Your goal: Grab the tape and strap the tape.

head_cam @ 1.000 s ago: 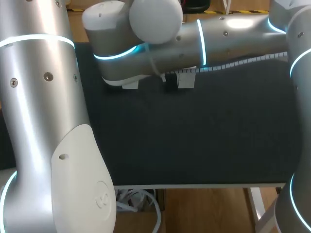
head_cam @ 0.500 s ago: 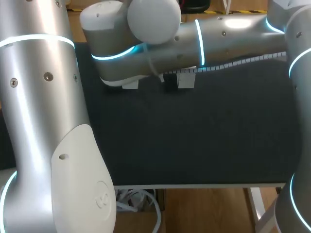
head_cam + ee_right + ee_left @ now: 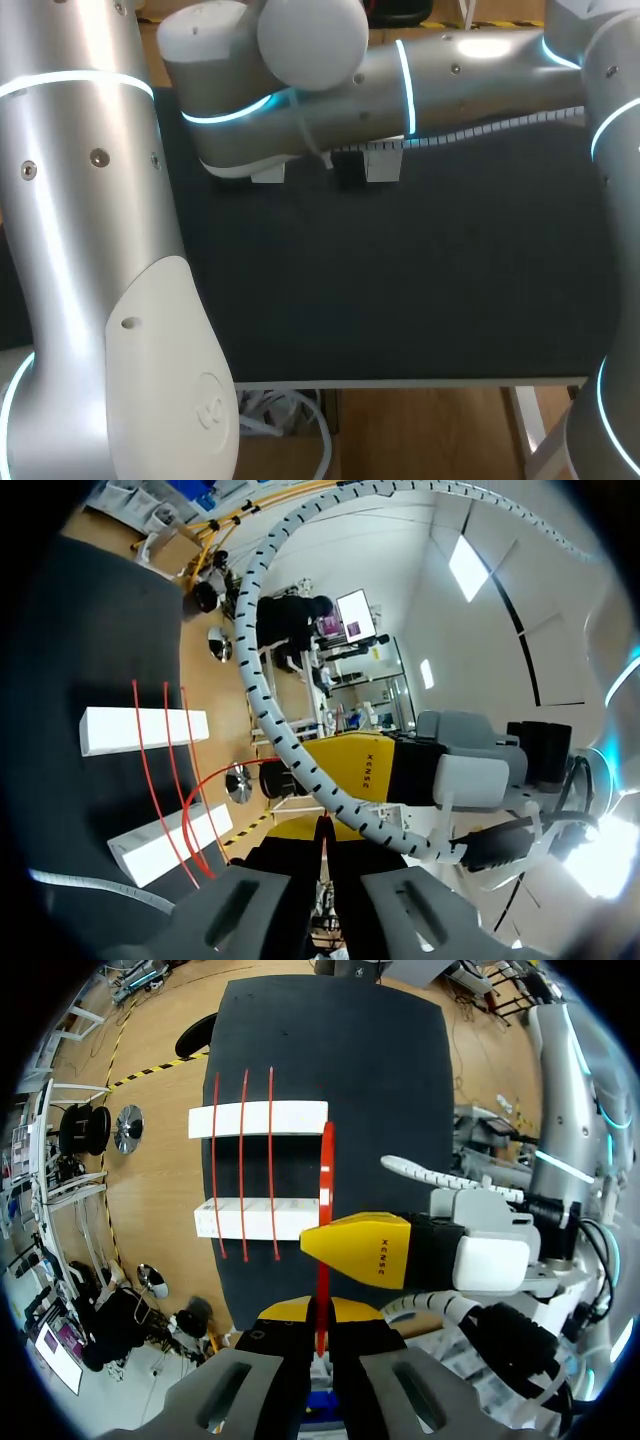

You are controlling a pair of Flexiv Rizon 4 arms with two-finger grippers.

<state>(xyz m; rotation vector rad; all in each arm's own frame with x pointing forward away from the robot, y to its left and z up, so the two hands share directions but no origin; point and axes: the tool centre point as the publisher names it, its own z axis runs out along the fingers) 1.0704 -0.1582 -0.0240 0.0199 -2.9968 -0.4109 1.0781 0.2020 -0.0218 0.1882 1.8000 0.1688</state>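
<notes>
Item: red tape, one thin strand, running in a bowed curve from between the tips of the left gripper, over the nearer white bar, toward the farther white bar. Left gripper: tips together, clamped on the strand's near end. Right gripper: fingers drawn together on what appears to be the same strand, a thin red line between them. In the left wrist view one of its yellow fingers lies against the strand just ahead of the left gripper. Laid strands: three, red, spanning both bars side by side, just beside the held one. Head view: the bars show only as white ends at the upper middle of the frame, under the right arm; the tape is hidden there. Black table beneath. Handling, as judged: very light and flexible, with some spring of its own, so it keeps a curve even without tension. A hold near each end with a steady pull suits it. Narrow and probably slick, so pinch it squarely between the pads. Too hard a pull could stretch it, snap it, or drag the light bars.
</notes>
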